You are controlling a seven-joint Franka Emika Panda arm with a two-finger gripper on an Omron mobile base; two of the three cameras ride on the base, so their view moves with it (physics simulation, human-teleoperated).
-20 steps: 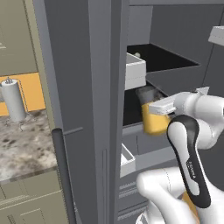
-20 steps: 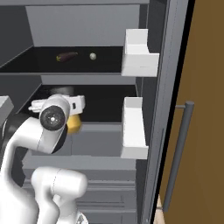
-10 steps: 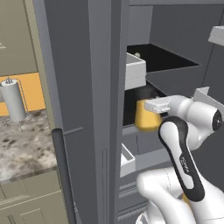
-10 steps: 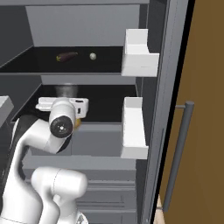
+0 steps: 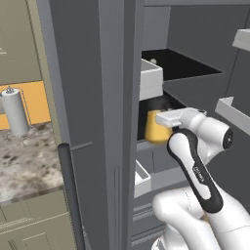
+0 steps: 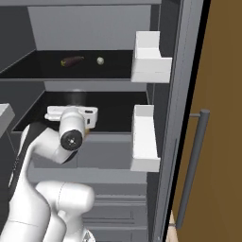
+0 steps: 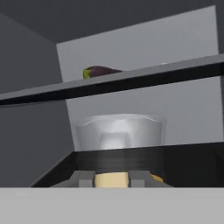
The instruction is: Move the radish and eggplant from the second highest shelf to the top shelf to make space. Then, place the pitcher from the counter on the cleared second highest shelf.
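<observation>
Gripping the pitcher point(image 5: 155, 128), the gripper point(image 7: 112, 178) has its fingers pinched on the pale handle with the translucent grey top rising just ahead in the hand view.

Landmark: the second highest shelf point(image 6: 113, 109), a black panel above grey drawer fronts.
- Pitcher: at this shelf's front edge, over its left part; whether it rests on the panel cannot be told.
- Top shelf point(image 6: 47, 71): directly above the landmark.
- Eggplant point(image 6: 72, 60): on the panel above, toward the back.
- Radish point(image 6: 100, 60): pale, round, beside the eggplant on that upper panel.
- White door bins point(image 6: 150, 64): to the right of the landmark.
- Counter point(image 5: 24, 161): well to the left, outside the fridge.
</observation>
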